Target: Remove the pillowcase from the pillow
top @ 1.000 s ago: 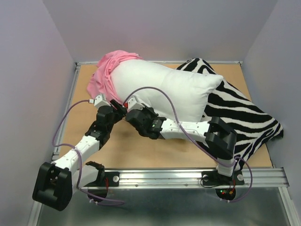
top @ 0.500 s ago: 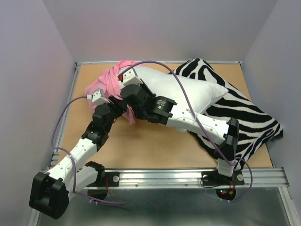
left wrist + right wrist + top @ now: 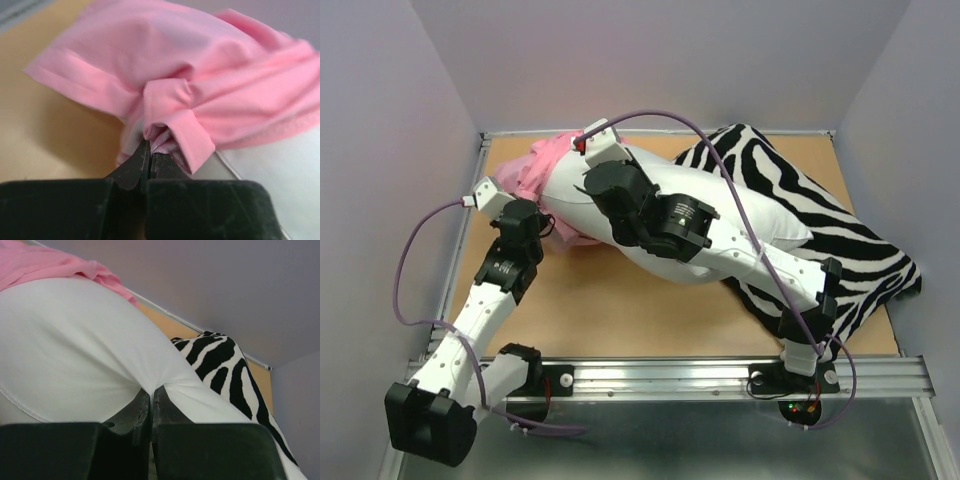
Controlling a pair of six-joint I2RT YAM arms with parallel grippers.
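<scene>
One pillow [image 3: 740,205] – one pillowcase [image 3: 542,165]

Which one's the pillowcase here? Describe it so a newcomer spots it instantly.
Look at the far left corner of the wooden table. The pillowcase is the shiny pink cloth bunched over that end of the white pillow. Nothing else is pink; the neighbouring cover is zebra-striped.

Lilac walls [image 3: 670,60], tan tabletop [image 3: 610,310]

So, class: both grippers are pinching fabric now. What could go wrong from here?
1. The left gripper holds only a small fold of the pillowcase; the satin may slip out.
2. The right gripper pinches little of the pillow, so the pillow may follow the case.
</scene>
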